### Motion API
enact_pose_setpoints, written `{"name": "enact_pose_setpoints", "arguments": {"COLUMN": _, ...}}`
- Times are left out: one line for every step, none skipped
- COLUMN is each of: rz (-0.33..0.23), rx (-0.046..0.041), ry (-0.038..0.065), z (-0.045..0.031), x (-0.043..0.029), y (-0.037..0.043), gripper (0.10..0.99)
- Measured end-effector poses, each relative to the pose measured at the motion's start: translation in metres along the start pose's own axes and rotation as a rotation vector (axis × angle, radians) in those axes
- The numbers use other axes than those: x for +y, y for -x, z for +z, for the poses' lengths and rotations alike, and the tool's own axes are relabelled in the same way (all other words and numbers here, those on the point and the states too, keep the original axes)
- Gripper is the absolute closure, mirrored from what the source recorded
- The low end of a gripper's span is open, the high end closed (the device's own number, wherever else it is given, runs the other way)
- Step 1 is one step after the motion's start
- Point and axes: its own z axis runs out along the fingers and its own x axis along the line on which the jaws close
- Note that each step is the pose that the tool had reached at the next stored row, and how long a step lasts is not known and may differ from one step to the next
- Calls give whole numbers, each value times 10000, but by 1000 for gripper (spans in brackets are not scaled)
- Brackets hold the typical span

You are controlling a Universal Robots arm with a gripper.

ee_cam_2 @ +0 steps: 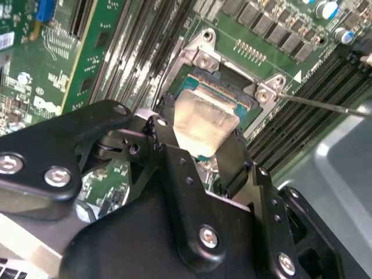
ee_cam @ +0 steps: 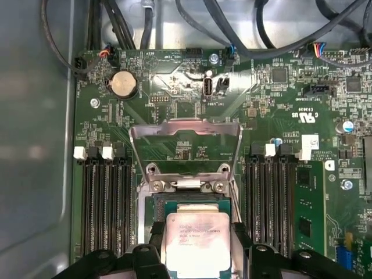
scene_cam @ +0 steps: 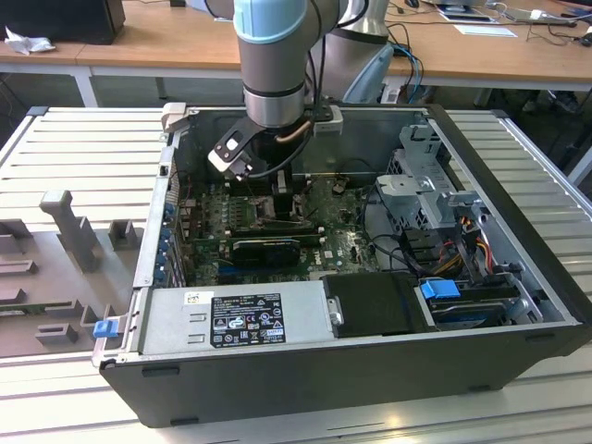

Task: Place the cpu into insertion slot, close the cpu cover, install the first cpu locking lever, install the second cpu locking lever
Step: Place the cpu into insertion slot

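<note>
The cpu is a pale silver square chip, and my gripper is shut on it, one black finger on each side. In the second wrist view the cpu hangs slightly tilted, just over the insertion slot, between the fingers of the gripper. The dark slot shows beyond the chip's far edge. The cpu cover, a silvery frame, stands swung open behind the slot. A thin locking lever sticks out beside the socket. In the exterior view the gripper reaches down into the computer case.
Long black memory slots flank the socket on both sides. A black expansion card lies near the socket. The power supply and the drive cage stand inside the case walls. Cables run along the board's edge.
</note>
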Motion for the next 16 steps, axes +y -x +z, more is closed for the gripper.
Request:
{"name": "enact_pose_setpoints", "arguments": {"rz": 5, "rx": -1, "ry": 0, "z": 7, "x": -1, "y": -7, "gripper": 557}}
{"name": "enact_pose_setpoints", "arguments": {"rz": 26, "rx": -1, "ry": 1, "z": 18, "x": -2, "y": -15, "gripper": 557}}
{"name": "enact_pose_setpoints", "arguments": {"rz": 66, "rx": -5, "ry": 1, "z": 29, "x": -2, "y": -22, "gripper": 557}}
{"name": "enact_pose_setpoints", "arguments": {"rz": 78, "rx": -6, "ry": 1, "z": 45, "x": -3, "y": -22, "gripper": 557}}
{"name": "enact_pose_setpoints", "arguments": {"rz": 84, "rx": -7, "ry": 1, "z": 55, "x": -5, "y": -23, "gripper": 557}}
{"name": "enact_pose_setpoints", "arguments": {"rz": 86, "rx": -7, "ry": -1, "z": 64, "x": -5, "y": -25, "gripper": 557}}
{"name": "enact_pose_setpoints", "arguments": {"rz": 88, "rx": -7, "ry": -1, "z": 72, "x": -6, "y": -26, "gripper": 557}}
{"name": "enact_pose_setpoints", "arguments": {"rz": 91, "rx": -8, "ry": -2, "z": 79, "x": -7, "y": -26, "gripper": 557}}
{"name": "enact_pose_setpoints", "arguments": {"rz": 95, "rx": -10, "ry": -2, "z": 89, "x": -8, "y": -27, "gripper": 557}}
{"name": "enact_pose_setpoints", "arguments": {"rz": 97, "rx": -13, "ry": -4, "z": 91, "x": -8, "y": -28, "gripper": 557}}
{"name": "enact_pose_setpoints", "arguments": {"rz": 98, "rx": -10, "ry": -2, "z": 92, "x": -8, "y": -31, "gripper": 557}}
{"name": "enact_pose_setpoints", "arguments": {"rz": 98, "rx": -8, "ry": -2, "z": 92, "x": -8, "y": -34, "gripper": 557}}
{"name": "enact_pose_setpoints", "arguments": {"rz": 97, "rx": -9, "ry": -2, "z": 92, "x": -8, "y": -36, "gripper": 557}}
{"name": "enact_pose_setpoints", "arguments": {"rz": 97, "rx": -8, "ry": -1, "z": 93, "x": -8, "y": -41, "gripper": 557}}
{"name": "enact_pose_setpoints", "arguments": {"rz": 96, "rx": -7, "ry": -1, "z": 93, "x": -8, "y": -42, "gripper": 557}}
{"name": "enact_pose_setpoints", "arguments": {"rz": 97, "rx": -5, "ry": 0, "z": 95, "x": -8, "y": -43, "gripper": 557}}
